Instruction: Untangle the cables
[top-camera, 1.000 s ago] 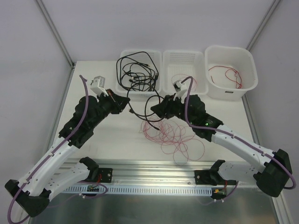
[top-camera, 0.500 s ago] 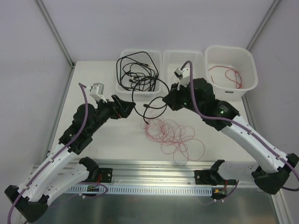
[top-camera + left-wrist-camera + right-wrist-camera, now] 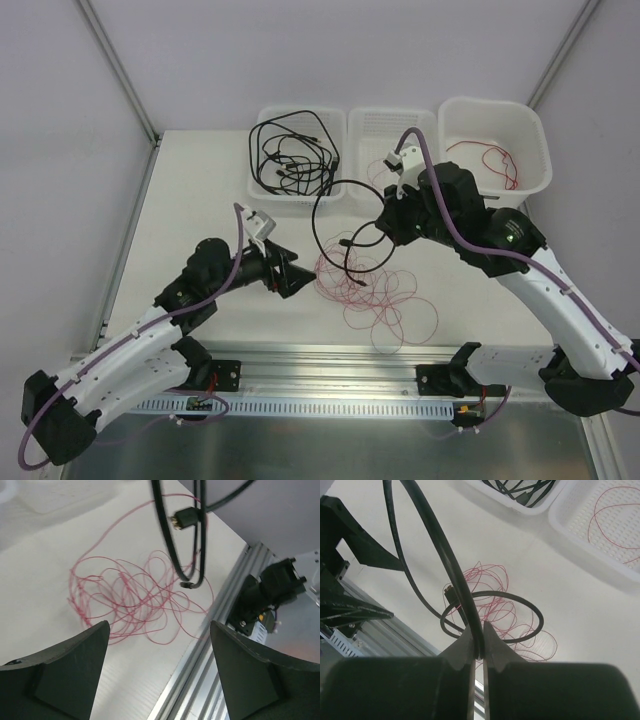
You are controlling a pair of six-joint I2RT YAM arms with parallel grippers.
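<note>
Snagging is not the main risk: the right gripper (image 3: 477,642) is pinched shut on the black cable (image 3: 445,545), whose slack loops and plug (image 3: 182,519) hang in the air above the red wire tangle (image 3: 375,290) on the table (image 3: 200,200), while both its ends hang free of the bundle in the left basket (image 3: 265,118). A higher lift should neither drag red strands up nor tug that bundle out. The left gripper (image 3: 293,278), jaws wide and empty, hovers beside the tangle and could pin it first.
</note>
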